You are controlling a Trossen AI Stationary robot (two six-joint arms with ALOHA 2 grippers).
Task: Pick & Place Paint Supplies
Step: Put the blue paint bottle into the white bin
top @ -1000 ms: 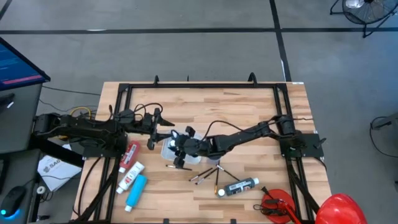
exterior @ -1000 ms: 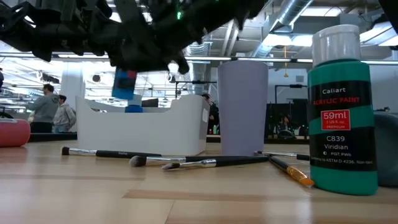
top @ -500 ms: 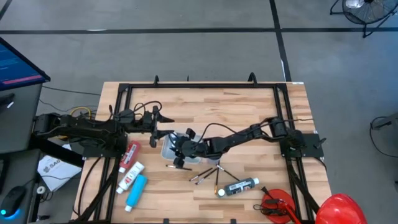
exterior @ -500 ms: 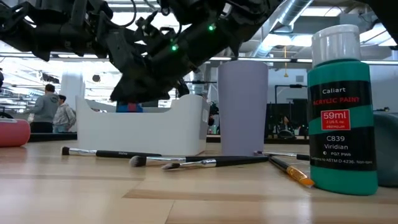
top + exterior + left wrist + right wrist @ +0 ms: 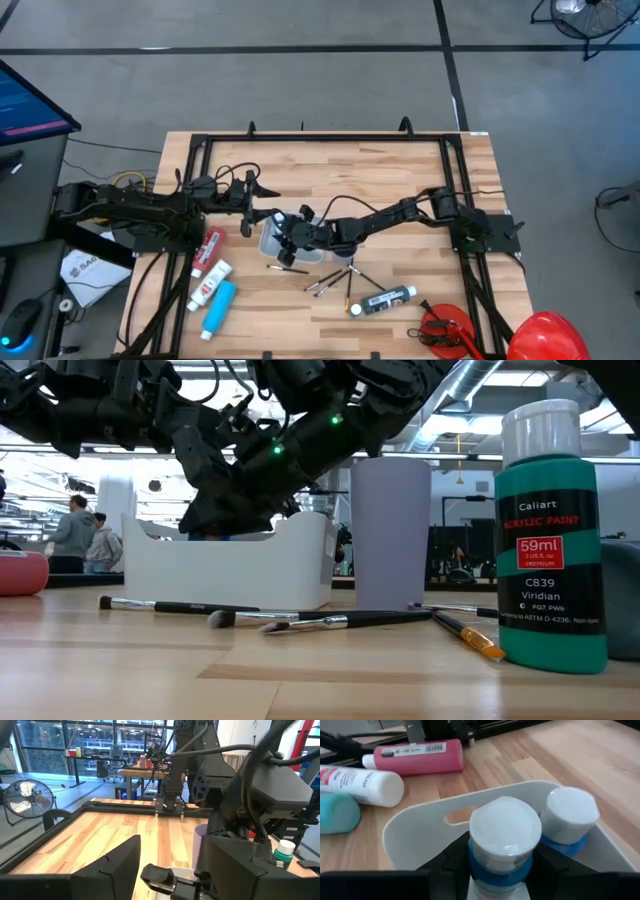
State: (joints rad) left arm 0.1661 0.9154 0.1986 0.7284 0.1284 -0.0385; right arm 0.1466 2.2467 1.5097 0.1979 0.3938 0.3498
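My right gripper (image 5: 501, 865) pinches a white-capped blue bottle (image 5: 504, 837) inside the white bin (image 5: 422, 827), beside another bottle (image 5: 568, 817); releasing crooked could topple both; the left gripper (image 5: 247, 208), fingers spread, idles just beside the bin.

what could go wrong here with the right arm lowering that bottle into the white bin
The right gripper holds a blue bottle close beside another white-capped bottle in the white bin; it might knock that one over. The left gripper hovers open near the bin, so the arms could clash. Brushes lie just beside the bin and may get swept.
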